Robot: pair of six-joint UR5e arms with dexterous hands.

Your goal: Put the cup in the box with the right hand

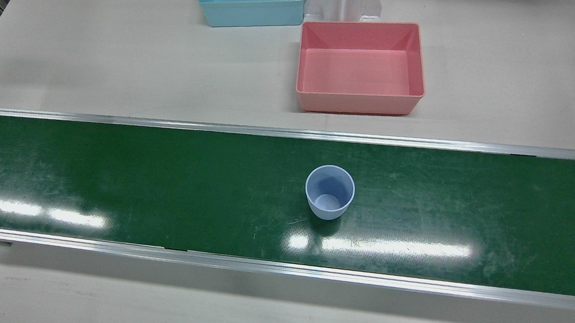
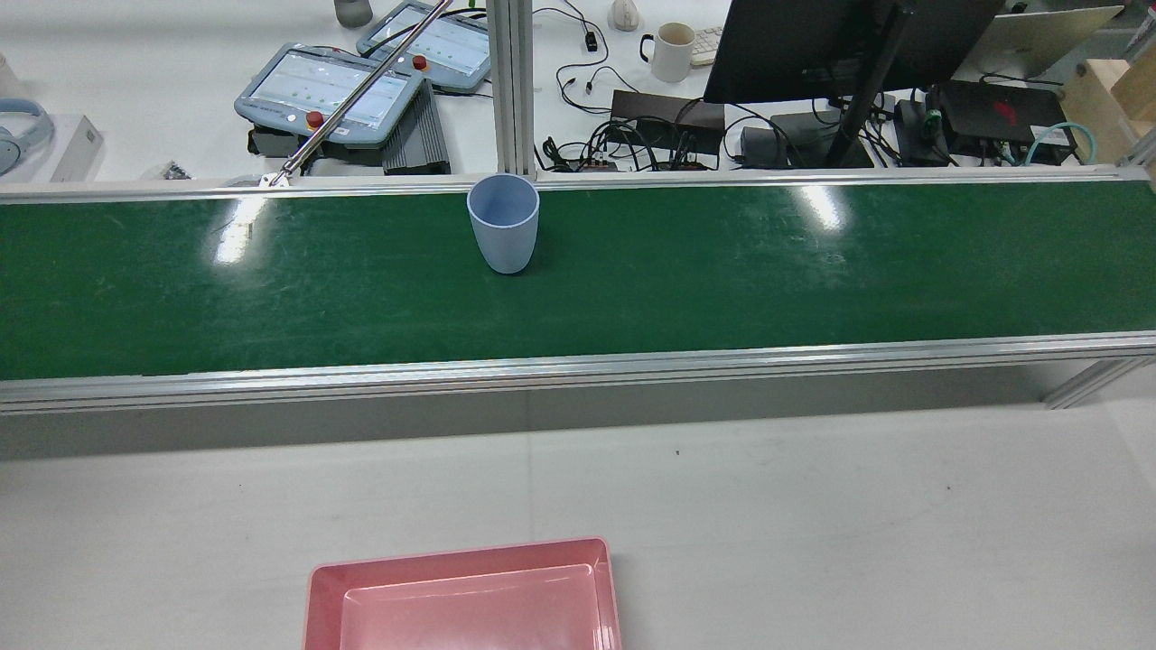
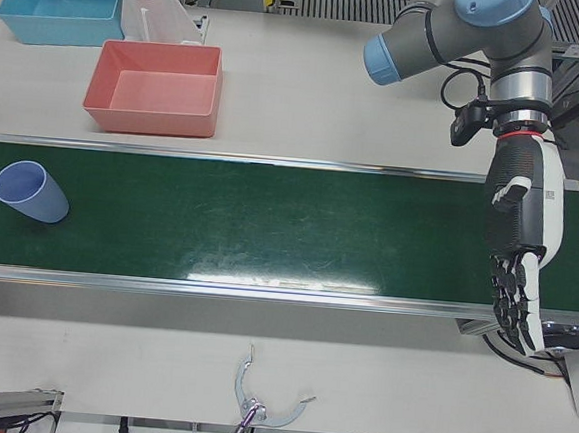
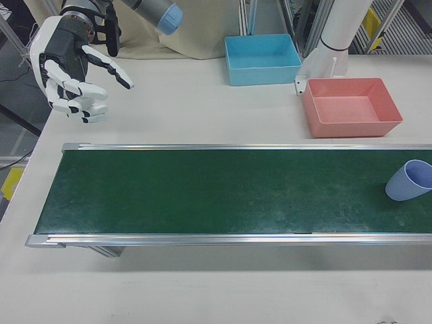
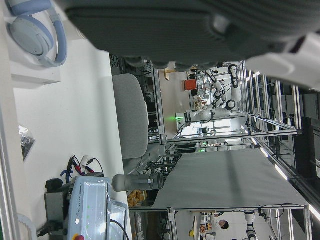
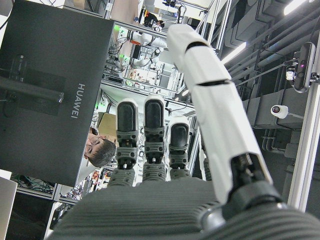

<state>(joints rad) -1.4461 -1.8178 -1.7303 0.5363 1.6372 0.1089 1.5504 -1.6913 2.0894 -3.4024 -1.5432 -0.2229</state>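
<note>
standing mid-belt [image 1: 123,188], cup [image 1: 330,192], edges unobstructed

Cup [image 1: 330,192] stands alone mid-belt [image 1: 123,188], bare belt on every side, open from above. Pink box [image 1: 359,67] is empty with clear table between it and the belt; only the blue box [image 1: 252,6] and a white pedestal base [image 1: 342,3] crowd its far side. Both hands are well apart from cup and box: right hand [image 4: 71,71] off one belt end, left hand [image 3: 519,257] over the other.

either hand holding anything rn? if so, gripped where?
Nothing held. Right hand and left hand are both open and empty; the cup stands free on the belt.
</note>
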